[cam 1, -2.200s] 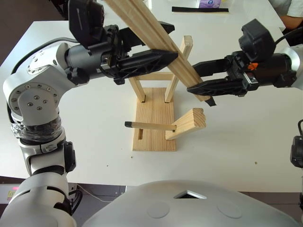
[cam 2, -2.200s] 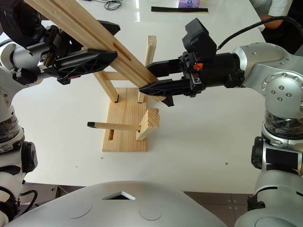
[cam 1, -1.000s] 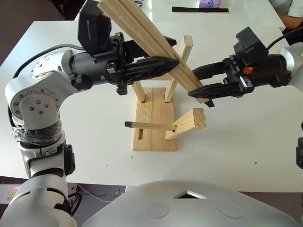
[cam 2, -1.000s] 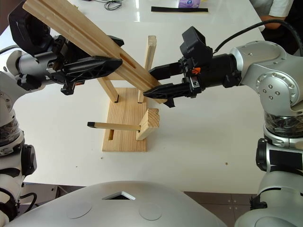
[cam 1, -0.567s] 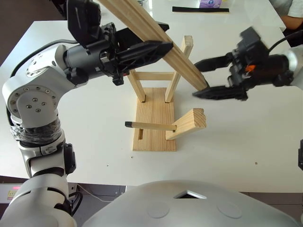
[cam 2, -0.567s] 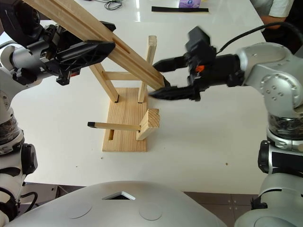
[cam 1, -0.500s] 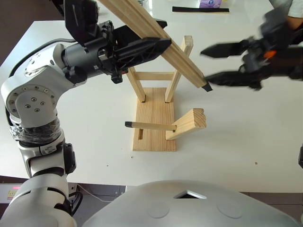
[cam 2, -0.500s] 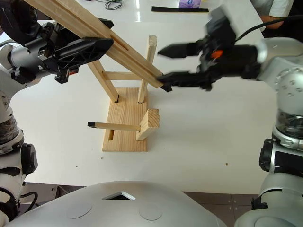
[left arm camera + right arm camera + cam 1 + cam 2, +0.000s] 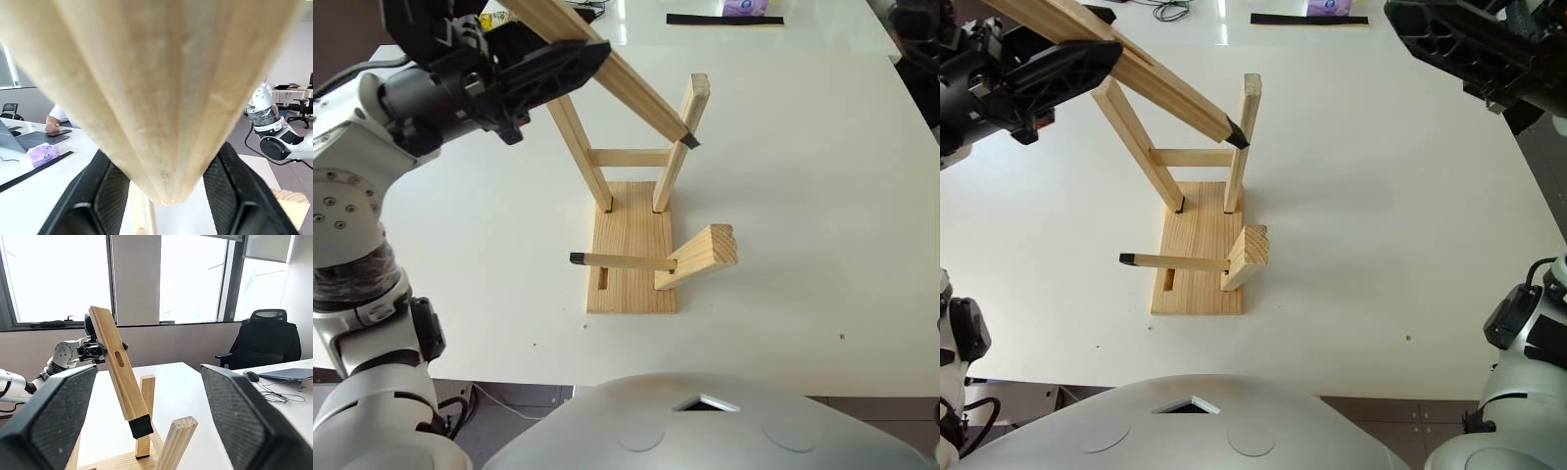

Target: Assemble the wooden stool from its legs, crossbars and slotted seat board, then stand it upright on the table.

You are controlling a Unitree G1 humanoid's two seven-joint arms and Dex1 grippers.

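Left fingers: we see the dark pads (image 9: 105,196) closed on either side of one wooden leg, gripping it in its upper part.
Left gripper (image 9: 570,61): raised over the far left of the table (image 9: 803,196), pointing toward the middle.
Held leg (image 9: 636,83): slotted and black-capped at its low end, slanting down from the gripper toward the robot's right. Its cap (image 9: 690,140) lies against the middle of the right upright in our head views; we cannot tell whether they touch.
Right fingers: the pads (image 9: 54,421) stand wide apart with nothing between them.
Right gripper (image 9: 1474,54): high over the far right of the table, well apart from the wood.
Board (image 9: 631,235): the slotted seat, flat on the table at the middle, long side running away from us.
Left upright (image 9: 579,147): foot in a slot at the board's far end, leaning slightly left.
Right upright (image 9: 675,166): foot in the neighbouring far slot, leaning slightly right.
Crossbar (image 9: 628,157): joins the two uprights about halfway up.
Near leg (image 9: 705,257): standing in the board's near right slot.
Thin bar (image 9: 622,260): plugged into the near leg, reaching left across the board, dark-tipped.
Done, in our judgement: one leg pair with its crossbar and the near leg are seated in the board.
Left, in our judgement: seat the held leg in the empty near left slot, fit the remaining bars, then turn the stool onto its feet.
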